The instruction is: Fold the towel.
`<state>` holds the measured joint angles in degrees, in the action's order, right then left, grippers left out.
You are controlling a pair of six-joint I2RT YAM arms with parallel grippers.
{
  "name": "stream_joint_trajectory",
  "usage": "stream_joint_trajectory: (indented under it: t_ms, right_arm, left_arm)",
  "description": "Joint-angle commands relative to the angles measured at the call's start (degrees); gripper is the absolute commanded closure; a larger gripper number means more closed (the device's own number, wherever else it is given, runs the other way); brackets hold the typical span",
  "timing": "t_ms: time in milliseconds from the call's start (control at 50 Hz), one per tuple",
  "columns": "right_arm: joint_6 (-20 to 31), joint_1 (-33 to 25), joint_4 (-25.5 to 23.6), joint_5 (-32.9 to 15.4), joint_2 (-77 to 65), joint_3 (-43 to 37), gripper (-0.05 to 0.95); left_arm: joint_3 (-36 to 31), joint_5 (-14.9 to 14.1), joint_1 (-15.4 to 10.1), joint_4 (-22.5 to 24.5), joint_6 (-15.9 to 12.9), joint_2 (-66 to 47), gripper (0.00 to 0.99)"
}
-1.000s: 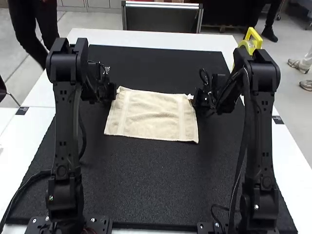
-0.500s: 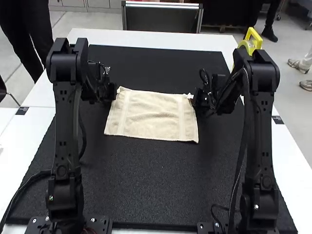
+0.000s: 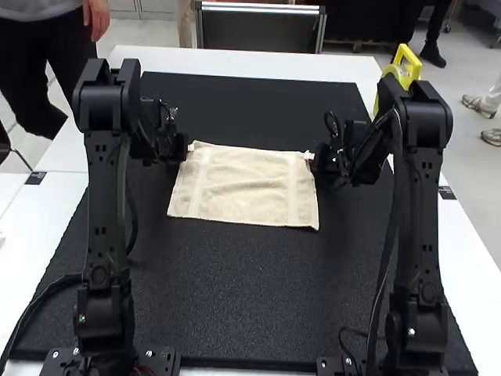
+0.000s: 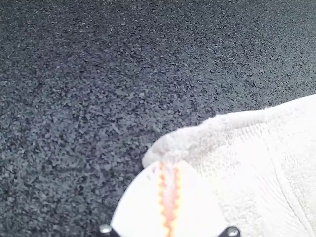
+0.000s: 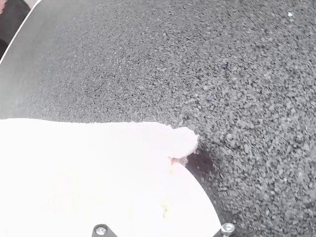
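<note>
- High view: the towel [image 3: 244, 184] lies spread between the left gripper [image 3: 190, 147] and the right gripper [image 3: 309, 155]; folding appears left to do.
- Left wrist view: the left gripper pinches the towel's corner.
- Right wrist view: the right gripper, closed, holds another corner.

And there's the big lane, a wide stretch of bare mat [image 3: 235, 305] on the near side of the towel [image 3: 244, 184], running between the left arm [image 3: 104, 219] and the right arm [image 3: 419, 227]! Beyond the towel, another open band runs across to the tabletop's far white strip [image 3: 250, 61]. But look at the far corners: left claw [image 3: 188, 149] blocks one, right claw [image 3: 310, 157] the other! Outside them the upright arms wall off the sides, a yellow object [image 3: 403, 70] crowds the far right, and cables [image 3: 47, 301] loop by the left base.
</note>
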<state>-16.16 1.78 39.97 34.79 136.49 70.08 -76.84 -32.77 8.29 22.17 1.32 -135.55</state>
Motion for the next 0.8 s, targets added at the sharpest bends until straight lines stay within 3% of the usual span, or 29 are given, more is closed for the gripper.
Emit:
stream_joint_trajectory:
  t_ms: [0, 320, 780]
  right_arm:
    - [-0.5, -1.1, 0.4, 1.3, -3.7, -1.1, 0.92]
    - [-1.9, -1.1, 2.2, 1.8, -4.6, -1.4, 0.92]
    - [-3.3, -1.1, 2.7, 2.5, -8.6, -2.6, 0.92]
  left_arm:
    - [3.1, -3.0, -0.2, -0.4, -0.5, 3.4, 0.969]
    - [4.8, -3.8, 1.1, 0.3, -0.5, 6.4, 0.969]
    - [7.2, -4.6, 1.1, 0.0, -0.6, 9.9, 0.969]
